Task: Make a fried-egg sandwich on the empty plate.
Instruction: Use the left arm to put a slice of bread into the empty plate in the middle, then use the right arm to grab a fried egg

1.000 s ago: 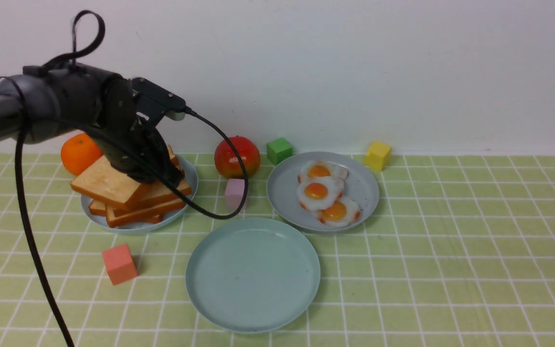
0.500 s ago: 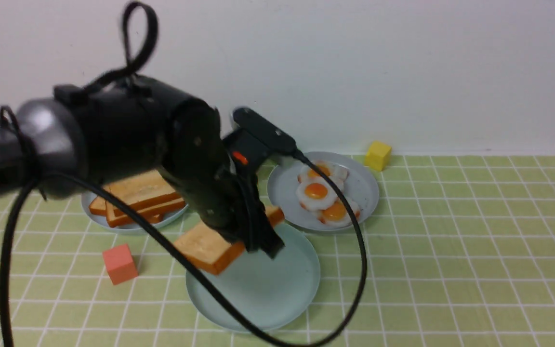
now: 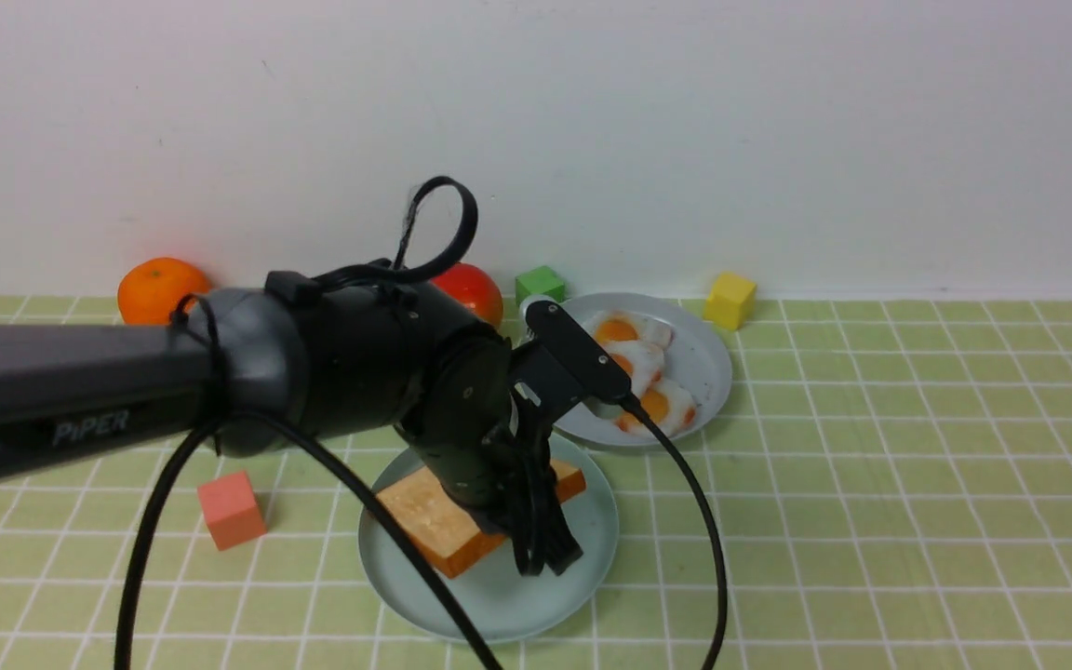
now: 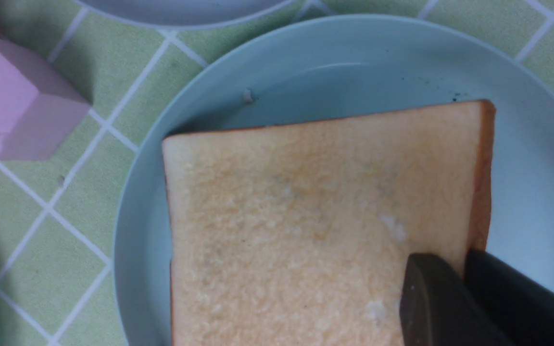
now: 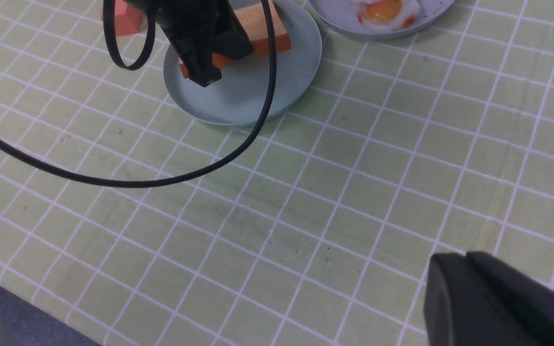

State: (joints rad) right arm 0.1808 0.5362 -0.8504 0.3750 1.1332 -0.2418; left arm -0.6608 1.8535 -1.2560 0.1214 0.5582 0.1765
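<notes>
The empty plate [image 3: 582,568], pale mint, sits at the centre front and shows close up in the left wrist view [image 4: 536,192]. A square toast slice [image 3: 424,516] [image 4: 306,216] lies low over it, slightly tilted. My left gripper [image 3: 550,558] [image 4: 459,259] is opening at the toast's crust edge, one finger on top and one beneath. Several fried eggs [image 3: 652,405] lie on a grey plate [image 3: 708,372] behind and to the right. My right gripper [image 5: 467,257] hovers shut above bare tablecloth, holding nothing. No fried-egg sandwich is in view.
An orange [image 3: 159,288], a red apple [image 3: 473,284], a green cube [image 3: 539,284] and a yellow cube [image 3: 730,300] line the back wall. A salmon cube [image 3: 231,509] sits left of the mint plate, a pink cube [image 4: 12,105] behind it. The left arm's cable [image 3: 685,502] loops over the plate.
My left arm lifted a toast slice off the stack at the back left, carried it right and forward, and lowered it onto the mint plate.
</notes>
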